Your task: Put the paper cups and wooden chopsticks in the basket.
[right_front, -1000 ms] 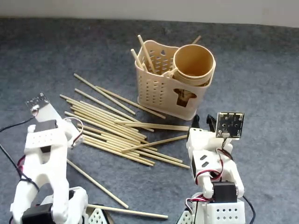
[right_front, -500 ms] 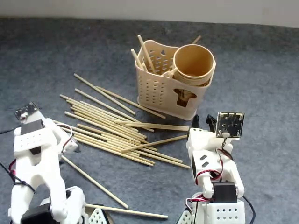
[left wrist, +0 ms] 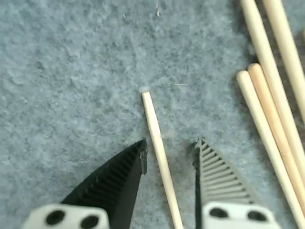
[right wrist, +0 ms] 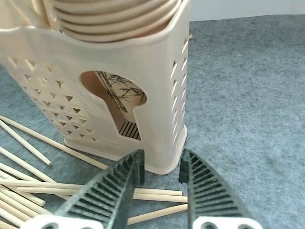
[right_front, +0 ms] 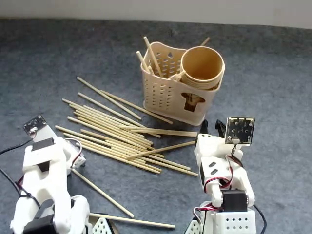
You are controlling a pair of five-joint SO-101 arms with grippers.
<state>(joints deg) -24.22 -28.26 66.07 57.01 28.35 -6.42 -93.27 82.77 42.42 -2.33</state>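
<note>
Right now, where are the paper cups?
In the high view the paper cups sit stacked inside the basket, at its right end, next to a few chopsticks standing in its left part.

The left arm (right_front: 45,170) is seen at the near left, folded low, with its wrist tipped down toward the surface. The left gripper (left wrist: 170,145) is pointed downward, and its dark ribbed fingers (left wrist: 119,176) are spread with a clear gap between the tips. The right arm (right_front: 222,170) is seen at the near right, aimed toward the far side. The right gripper (right wrist: 161,157) is likewise parted, its tips set a little apart.
</note>
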